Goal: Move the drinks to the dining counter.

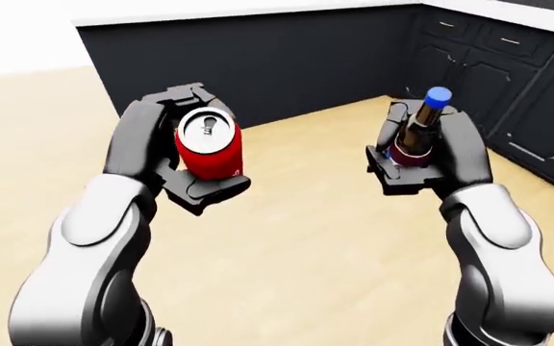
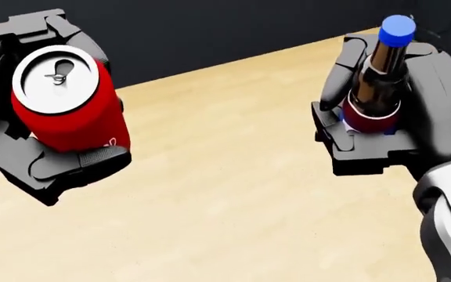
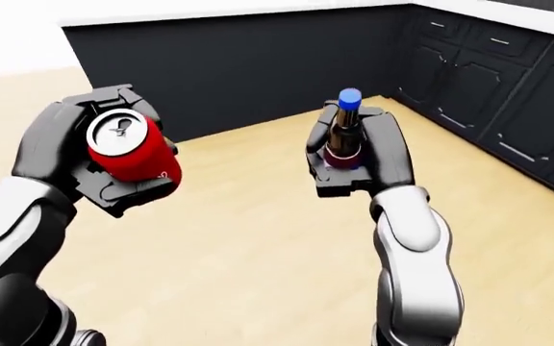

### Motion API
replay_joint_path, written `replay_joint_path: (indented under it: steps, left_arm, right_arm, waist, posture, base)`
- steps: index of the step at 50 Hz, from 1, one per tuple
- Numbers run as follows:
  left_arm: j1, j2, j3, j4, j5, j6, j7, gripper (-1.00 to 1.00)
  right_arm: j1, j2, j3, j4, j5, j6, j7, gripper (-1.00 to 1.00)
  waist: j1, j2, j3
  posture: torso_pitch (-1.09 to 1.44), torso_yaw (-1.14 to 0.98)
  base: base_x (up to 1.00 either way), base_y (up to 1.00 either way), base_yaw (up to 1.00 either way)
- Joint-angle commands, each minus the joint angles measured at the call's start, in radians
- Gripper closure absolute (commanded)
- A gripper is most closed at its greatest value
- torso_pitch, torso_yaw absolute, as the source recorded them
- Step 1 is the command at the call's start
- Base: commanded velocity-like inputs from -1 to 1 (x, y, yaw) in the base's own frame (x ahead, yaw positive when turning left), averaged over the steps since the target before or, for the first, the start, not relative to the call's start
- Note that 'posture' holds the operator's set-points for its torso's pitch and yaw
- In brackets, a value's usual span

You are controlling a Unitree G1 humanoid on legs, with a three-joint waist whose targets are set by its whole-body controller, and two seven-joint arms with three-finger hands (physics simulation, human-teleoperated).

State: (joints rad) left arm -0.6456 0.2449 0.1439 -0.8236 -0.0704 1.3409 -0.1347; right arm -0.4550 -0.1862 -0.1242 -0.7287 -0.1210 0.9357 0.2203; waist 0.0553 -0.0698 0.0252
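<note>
1. Red can [image 2: 69, 106] with a silver top and pull tab, tilted a little toward the camera, gripped in the left hand [image 2: 29, 147] at the left of the head view
2. Black fingers [image 2: 80, 161] wrapped round the can's lower body from below and behind, thumb side pressed under its base; closed firmly on it
3. Dark brown bottle [image 2: 378, 82] with a blue cap [image 2: 398, 28] and a red band with a white edge low on its body, standing nearly upright in the right hand [image 2: 390, 129] at the right of the head view
4. Right fingers [image 2: 337, 70] curled round the bottle's lower half, palm behind it, neck and cap standing clear above the grip; closed on it
5. Both drinks held up at about the same height, well apart, with bare light wood floor [image 1: 287, 238] showing between and below them
6. Dark counter wall [image 1: 258, 58] across the top of both eye views, with a pale top edge along it
7. Dark cabinets [image 3: 489, 79] with panelled doors and small handles running down the right side, meeting the counter wall at a corner near the top right
8. Open floor spreading to the left and toward the bottom of the eye views
9. White forearms [image 1: 104, 223] rising from the bottom edge on either side
</note>
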Motion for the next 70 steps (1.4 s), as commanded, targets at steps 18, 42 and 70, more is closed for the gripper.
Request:
replay_joint_path:
  steps: [18, 42, 70]
  left_arm:
    - [-0.036, 0.007, 0.012, -0.023, 0.017, 0.006, 0.005, 1.0]
    - [-0.082, 0.021, 0.026, -0.025, 0.011, 0.043, -0.002, 1.0]
    - [-0.263, 0.06, 0.019, -0.022, 0.004, 0.179, -0.009, 1.0]
  right_arm:
    - [-0.034, -0.006, 0.001, -0.039, 0.01, 0.003, 0.001, 1.0]
    - [-0.092, -0.019, -0.008, -0.063, 0.047, 0.084, -0.042, 1.0]
    - [-0.23, -0.121, -0.102, -0.133, 0.187, 0.248, -0.09, 1.0]
  waist:
    - [-0.005, -0.042, 0.002]
    - [0.013, 0.002, -0.023]
    - [-0.025, 0.032, 0.01]
  posture:
    - [0.0, 0.0]
    - [0.0, 0.0]
    - [0.0, 0.0]
  base:
    - [0.65, 0.0, 0.94]
    - [0.67, 0.01, 0.32]
    - [0.75, 0.01, 0.25]
